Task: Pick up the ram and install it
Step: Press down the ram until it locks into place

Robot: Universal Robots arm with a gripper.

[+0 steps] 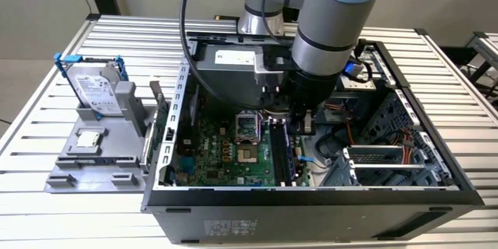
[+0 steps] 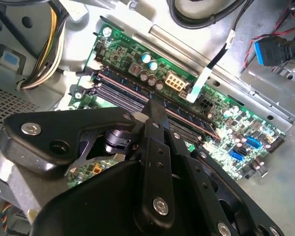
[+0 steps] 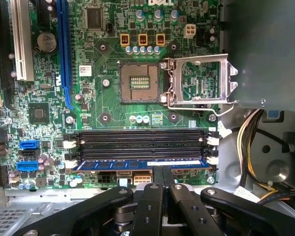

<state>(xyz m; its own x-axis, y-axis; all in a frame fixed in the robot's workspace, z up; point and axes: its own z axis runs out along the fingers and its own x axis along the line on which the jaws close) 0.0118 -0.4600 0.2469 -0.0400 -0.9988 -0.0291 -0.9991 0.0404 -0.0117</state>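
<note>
The ram (image 3: 137,163) is a thin bluish stick lying in the memory slot nearest my gripper, its top edge running the length of the slot. It also shows in the exterior view as the ram (image 1: 290,153) on the motherboard (image 1: 225,155) inside the open computer case (image 1: 311,199). My gripper (image 3: 162,170) stands directly over the ram's middle, fingers shut against each other, with their tips at or touching its top edge. The fingers sit side by side along the stick, not across it. In the exterior view the gripper (image 1: 302,125) reaches down into the case.
A silver hard drive in a blue bracket (image 1: 93,88) and a small square processor chip (image 1: 88,138) rest on a grey fixture at the exterior view's left. The processor socket (image 3: 140,82) is empty, its latch frame (image 3: 199,81) open. Yellow cables (image 3: 248,142) and a drive cage (image 1: 389,164) flank the slots.
</note>
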